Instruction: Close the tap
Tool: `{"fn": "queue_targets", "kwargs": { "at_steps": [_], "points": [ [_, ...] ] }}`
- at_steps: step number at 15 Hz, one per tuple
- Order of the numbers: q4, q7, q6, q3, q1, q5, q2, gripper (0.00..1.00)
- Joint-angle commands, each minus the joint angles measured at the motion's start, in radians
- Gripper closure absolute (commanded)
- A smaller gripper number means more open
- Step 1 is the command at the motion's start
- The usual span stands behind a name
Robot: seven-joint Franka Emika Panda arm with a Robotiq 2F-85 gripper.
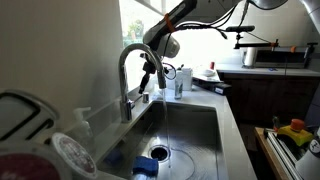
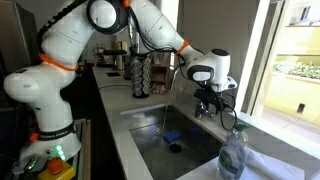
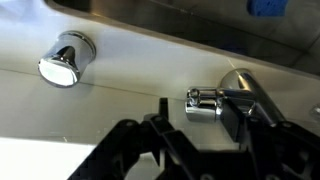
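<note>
Chrome, polished and slick, is what we have to work. The tap (image 1: 125, 85) stands upright at the back rim of the sink (image 1: 205, 130), its gooseneck arching over the basin. In an exterior view a thin stream of water (image 2: 165, 122) falls from the spout, so we judge the closing not yet done.

The gripper (image 1: 150, 77) hangs close beside the tap. In the wrist view its dark fingers (image 3: 158, 130) stand spread, released and holding nothing. The small side lever (image 3: 203, 102) juts from the tap's base across the gap between them, apparently untouched.

To do this well, we think we should seat one finger flat against the lever's shaft rather than its rounded tip, since polished metal sheds a glancing contact. Then we push in a slow arc about the base and watch for the stream to thin out. The round chrome cap (image 3: 67, 60) set in the counter lies well apart, and we leave it alone.
</note>
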Motion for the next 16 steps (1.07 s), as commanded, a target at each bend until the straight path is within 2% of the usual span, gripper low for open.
{"fn": "queue_targets", "kwargs": {
  "at_steps": [1,3,5,8,9,10,11,14,16],
  "points": [
    [-0.007,0.016,0.020,-0.020,0.020,-0.042,0.013,0.67],
    [-0.005,0.015,0.020,-0.021,0.019,-0.049,0.018,0.81],
    [-0.006,0.014,0.017,-0.020,0.018,-0.052,0.023,0.59],
    [-0.010,0.014,0.018,-0.018,0.021,-0.058,0.027,0.43],
    [-0.010,0.015,0.017,-0.018,0.021,-0.060,0.030,0.69],
    [-0.009,0.015,0.016,-0.017,0.021,-0.062,0.032,0.77],
    [-0.008,0.014,0.012,-0.016,0.019,-0.062,0.033,0.77],
    [-0.008,0.017,0.007,-0.015,0.018,-0.062,0.032,1.00],
    [-0.009,0.020,0.005,-0.014,0.017,-0.060,0.028,0.99]
  ]
}}
